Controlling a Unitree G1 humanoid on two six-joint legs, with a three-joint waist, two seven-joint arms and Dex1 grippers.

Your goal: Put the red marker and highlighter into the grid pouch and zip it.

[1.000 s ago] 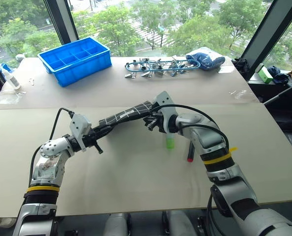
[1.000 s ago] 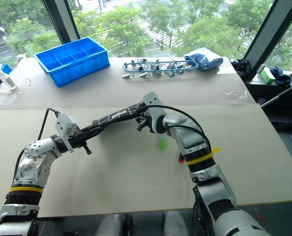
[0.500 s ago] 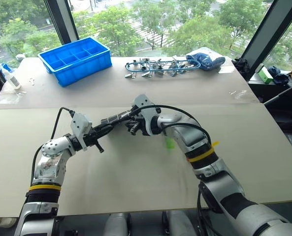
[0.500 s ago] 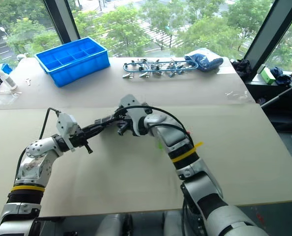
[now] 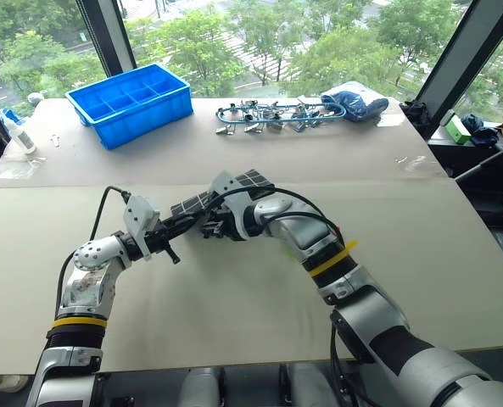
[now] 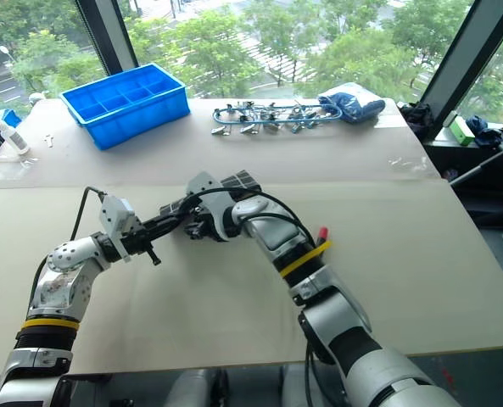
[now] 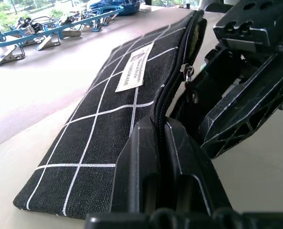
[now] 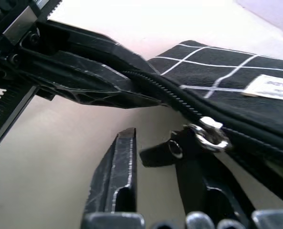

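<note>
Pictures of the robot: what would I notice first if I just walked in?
Probably the grid pouch, black with white lines, held up over the middle of the tan table. The left pincer is shut on its zipper edge, and the right pincer is open at the dangling zipper pull. Next, the bright blue tray at the far left.

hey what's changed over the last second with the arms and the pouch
The right gripper slid along the zipper toward the left gripper, then opened beside the zipper pull. The left gripper stays clamped on the grid pouch, held off the table.
</note>
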